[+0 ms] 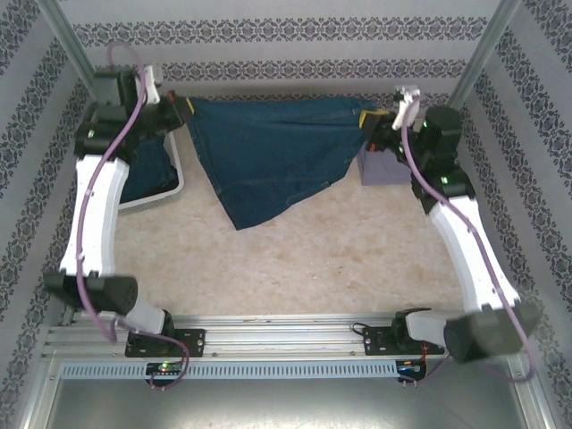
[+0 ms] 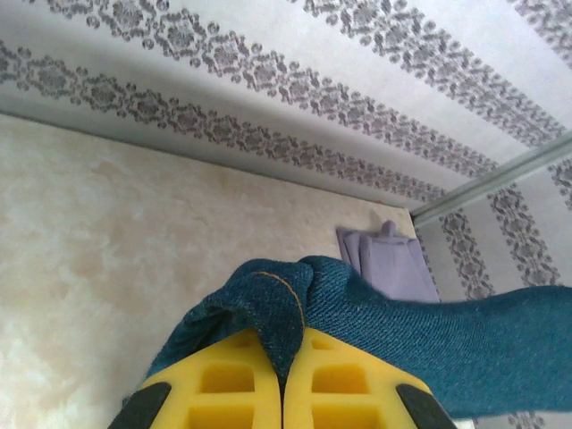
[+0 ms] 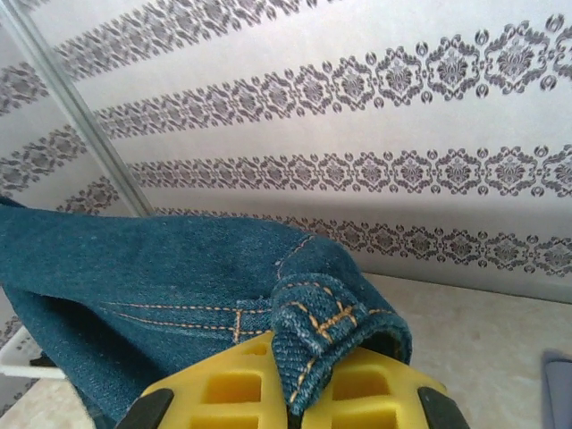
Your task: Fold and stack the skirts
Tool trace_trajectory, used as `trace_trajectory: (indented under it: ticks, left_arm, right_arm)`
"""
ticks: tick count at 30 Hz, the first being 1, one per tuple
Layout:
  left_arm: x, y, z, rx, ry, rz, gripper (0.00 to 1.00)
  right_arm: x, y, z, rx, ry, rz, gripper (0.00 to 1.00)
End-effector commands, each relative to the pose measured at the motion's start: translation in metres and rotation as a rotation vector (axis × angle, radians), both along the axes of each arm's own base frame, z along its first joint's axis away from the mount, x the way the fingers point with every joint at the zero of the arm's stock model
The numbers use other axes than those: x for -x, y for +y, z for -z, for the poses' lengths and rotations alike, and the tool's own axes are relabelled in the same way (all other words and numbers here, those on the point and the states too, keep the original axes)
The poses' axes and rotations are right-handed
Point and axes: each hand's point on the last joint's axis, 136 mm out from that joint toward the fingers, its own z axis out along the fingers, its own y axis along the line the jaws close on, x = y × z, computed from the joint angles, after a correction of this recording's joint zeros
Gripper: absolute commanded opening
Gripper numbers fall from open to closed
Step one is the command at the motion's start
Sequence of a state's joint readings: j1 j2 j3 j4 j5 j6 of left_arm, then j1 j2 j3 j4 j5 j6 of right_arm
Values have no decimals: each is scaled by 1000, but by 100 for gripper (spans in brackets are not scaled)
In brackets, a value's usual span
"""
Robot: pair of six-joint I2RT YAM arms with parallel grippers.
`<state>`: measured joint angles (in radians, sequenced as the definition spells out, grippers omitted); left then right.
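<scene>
The left pincer at 11 o'clock and the right pincer at 1 o'clock are each shut tight on a corner of the blue skirt; it hangs spread over the table; next it likely needs laying flat, then folding.

We see a pale, marbled worktop. A white basket sits at its far left, and a folded lavender skirt lies at its far right.
</scene>
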<state>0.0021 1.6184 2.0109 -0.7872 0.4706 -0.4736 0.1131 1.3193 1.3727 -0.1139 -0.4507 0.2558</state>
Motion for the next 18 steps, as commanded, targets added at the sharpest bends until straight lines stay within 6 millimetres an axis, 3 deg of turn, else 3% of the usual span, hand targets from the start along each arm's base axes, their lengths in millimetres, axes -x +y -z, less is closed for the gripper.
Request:
trace_trajectory:
  ticks: [1,3,6,9,12,14,16,18]
  left_arm:
    - [-54,18,-35,-27,-144,-29,0]
    - [-68,21,-43,-48,-151,-26,0]
    - [-64,16,-55,-66,-162,18,0]
    - [-45,6,-39,-76,-91,80,0]
    - [-22,-9,12,-87,45,117,0]
    - [3,-21,70,-68,142,127,3]
    - [35,-19,127,-14,258,83,12]
    - [70,-20,188,64,402,33,13]
  right_arm:
    - [-40,-4,-33,-1,-99,26,0]
    - [-54,-3,-40,14,-108,20,0]
    - [-53,-1,-48,25,-130,0,0]
    - [-36,4,-25,44,-111,-50,0]
    - [-15,7,30,47,-13,-80,0]
    - [7,8,96,26,124,-90,6]
    - [31,6,158,3,277,-77,10]
    - [60,4,213,-19,436,-57,14]
